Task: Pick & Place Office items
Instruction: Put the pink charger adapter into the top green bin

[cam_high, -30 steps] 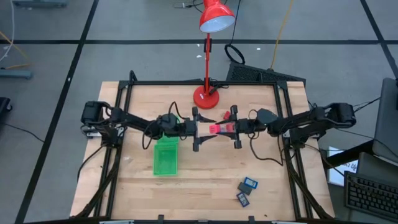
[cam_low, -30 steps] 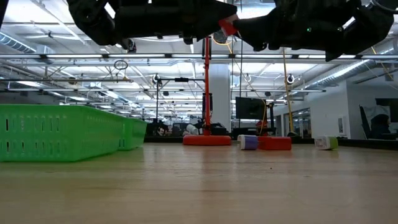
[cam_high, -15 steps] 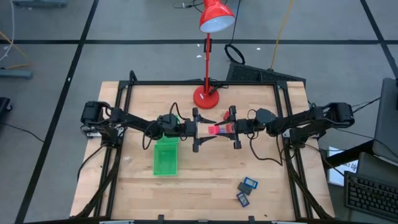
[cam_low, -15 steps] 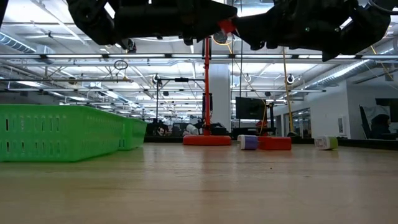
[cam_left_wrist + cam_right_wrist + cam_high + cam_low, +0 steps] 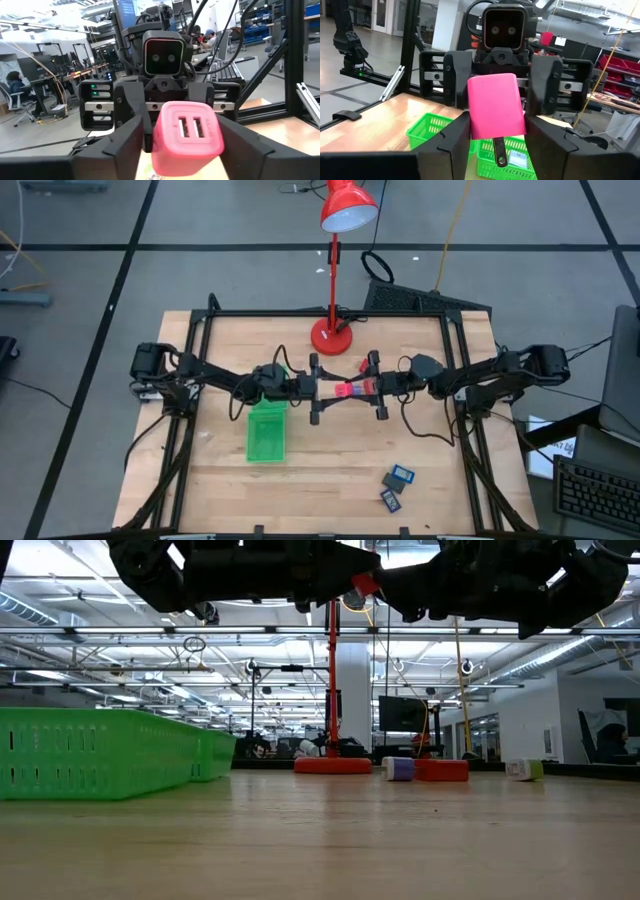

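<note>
Pink block midair between both grippers, long axis along line joining them, slotted end facing left gripper. Right gripper clamped on block; left gripper's fingers flank it, contact unclear. Below: wooden table, green tray under left wrist, red lamp behind. Open workshop beyond.

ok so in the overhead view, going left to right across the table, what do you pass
Green tray → left gripper → pink block held between the two arms → right gripper → two dark blue-faced rectangles.
</note>
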Controlling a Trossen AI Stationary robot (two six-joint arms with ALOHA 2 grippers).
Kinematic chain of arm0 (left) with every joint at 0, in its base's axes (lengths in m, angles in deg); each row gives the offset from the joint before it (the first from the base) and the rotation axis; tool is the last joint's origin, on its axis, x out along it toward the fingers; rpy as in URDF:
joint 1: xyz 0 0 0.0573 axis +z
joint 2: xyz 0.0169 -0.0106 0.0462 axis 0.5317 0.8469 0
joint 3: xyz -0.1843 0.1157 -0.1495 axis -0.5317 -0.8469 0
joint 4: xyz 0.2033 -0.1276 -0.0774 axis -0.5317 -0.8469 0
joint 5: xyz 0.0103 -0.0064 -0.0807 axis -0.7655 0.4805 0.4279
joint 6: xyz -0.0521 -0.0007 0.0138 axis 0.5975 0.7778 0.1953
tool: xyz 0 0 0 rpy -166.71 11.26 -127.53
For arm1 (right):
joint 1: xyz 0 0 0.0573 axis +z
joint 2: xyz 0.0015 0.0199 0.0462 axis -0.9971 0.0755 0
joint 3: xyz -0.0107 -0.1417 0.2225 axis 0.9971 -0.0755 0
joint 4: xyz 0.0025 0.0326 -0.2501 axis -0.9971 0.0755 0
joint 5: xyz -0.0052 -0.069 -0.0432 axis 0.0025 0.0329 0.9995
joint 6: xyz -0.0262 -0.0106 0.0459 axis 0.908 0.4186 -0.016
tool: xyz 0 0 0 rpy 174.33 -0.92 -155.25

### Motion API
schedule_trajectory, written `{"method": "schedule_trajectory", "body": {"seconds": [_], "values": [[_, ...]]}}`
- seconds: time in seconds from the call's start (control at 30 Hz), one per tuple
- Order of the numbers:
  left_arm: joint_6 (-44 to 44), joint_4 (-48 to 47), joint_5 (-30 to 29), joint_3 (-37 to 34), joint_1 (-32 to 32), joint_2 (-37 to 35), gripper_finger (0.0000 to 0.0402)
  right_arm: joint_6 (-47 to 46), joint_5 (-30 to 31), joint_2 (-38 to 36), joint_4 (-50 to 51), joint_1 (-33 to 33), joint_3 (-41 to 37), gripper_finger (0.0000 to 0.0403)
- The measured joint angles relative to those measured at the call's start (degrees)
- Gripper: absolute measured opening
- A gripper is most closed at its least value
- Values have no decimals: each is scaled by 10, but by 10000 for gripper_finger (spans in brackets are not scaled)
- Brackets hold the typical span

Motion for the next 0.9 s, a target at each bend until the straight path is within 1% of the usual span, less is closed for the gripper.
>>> {"method": "schedule_trajectory", "body": {"seconds": [0.17,0.3,0.37,0.43,0.53,0.6,0.73,0.9], "values": [[-2,0,-2,0,0,0,157,-2,4,0,4,0,0,155],[-2,-1,-2,-1,0,0,156,-2,5,-1,11,0,0,152],[-2,-1,-2,-1,0,0,156,-9,11,-1,14,0,0,157],[1,-1,-4,-1,0,0,156,-37,23,-1,15,0,0,166],[1,0,-21,-1,0,-1,160,-89,42,-1,21,-1,0,185],[6,1,-33,-1,0,-7,161,-108,43,0,36,-5,0,197],[23,-1,-28,-4,0,-33,157,-118,44,-12,73,-17,0,219],[23,-42,-28,-34,0,-93,157,-119,46,-56,154,-33,-1,234]]}}
